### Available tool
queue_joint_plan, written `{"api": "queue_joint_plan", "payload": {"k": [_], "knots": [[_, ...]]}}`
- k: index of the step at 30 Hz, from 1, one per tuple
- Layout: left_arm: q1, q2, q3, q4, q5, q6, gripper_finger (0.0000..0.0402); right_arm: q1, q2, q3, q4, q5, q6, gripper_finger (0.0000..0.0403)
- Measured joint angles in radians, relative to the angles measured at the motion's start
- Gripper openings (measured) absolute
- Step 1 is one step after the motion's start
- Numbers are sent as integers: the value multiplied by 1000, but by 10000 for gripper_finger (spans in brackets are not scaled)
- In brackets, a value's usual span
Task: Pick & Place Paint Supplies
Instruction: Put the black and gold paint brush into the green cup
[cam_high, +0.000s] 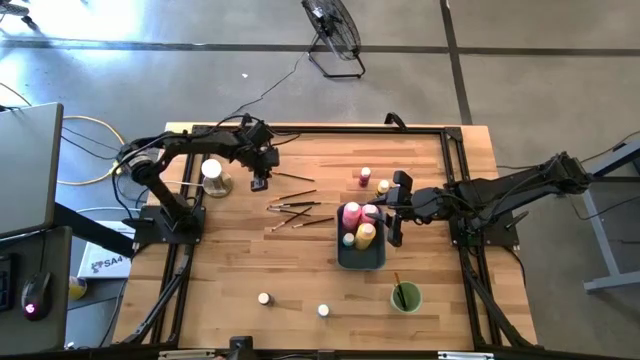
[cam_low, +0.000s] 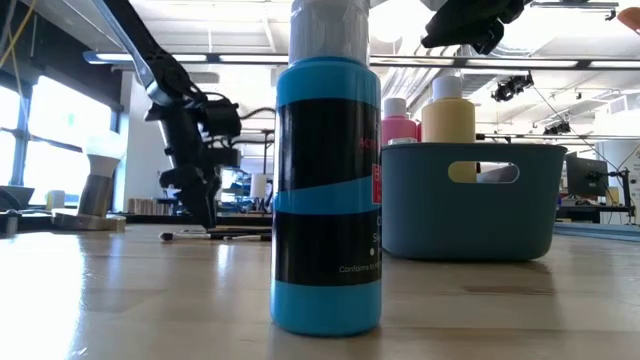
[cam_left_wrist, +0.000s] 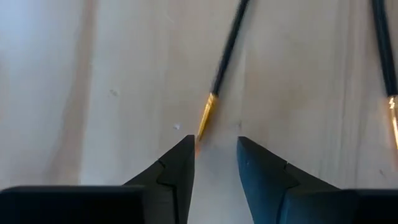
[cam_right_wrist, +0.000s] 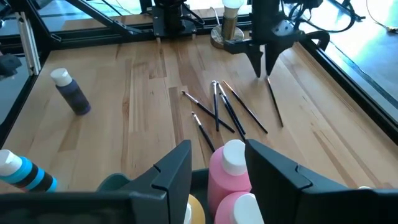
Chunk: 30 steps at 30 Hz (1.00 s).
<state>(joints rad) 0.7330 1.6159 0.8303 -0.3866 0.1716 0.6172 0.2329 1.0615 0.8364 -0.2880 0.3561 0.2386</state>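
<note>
- My left gripper (cam_high: 260, 184) sits low over the table (cam_high: 300, 280), fingers partly apart, nothing held; a paintbrush (cam_left_wrist: 214, 96) tip lies just ahead of its fingertips (cam_left_wrist: 180, 155).
- My right gripper (cam_right_wrist: 217, 162) hovers over the blue-grey tray (cam_high: 360, 255), fingers apart around nothing, a pink squeeze bottle (cam_right_wrist: 227, 171) below the gap.
- Yellow bottle (cam_high: 365, 236) stands in the tray too.
- Loose brushes (cam_high: 298, 208) lie scattered mid-table, between the arms.
- Green cup (cam_high: 405, 297) holds one brush.
- Blue bottle (cam_low: 327, 190) close to the low camera: black label, print too blurred to read.
</note>
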Motion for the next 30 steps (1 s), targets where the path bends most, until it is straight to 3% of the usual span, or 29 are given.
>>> {"api": "queue_joint_plan", "payload": {"k": [6,30], "knots": [[0,33,3,7,-14,-1,117,0,0,0,0,0,0,144],[1,36,3,-70,99,-24,116,0,0,0,0,0,0,144]]}}
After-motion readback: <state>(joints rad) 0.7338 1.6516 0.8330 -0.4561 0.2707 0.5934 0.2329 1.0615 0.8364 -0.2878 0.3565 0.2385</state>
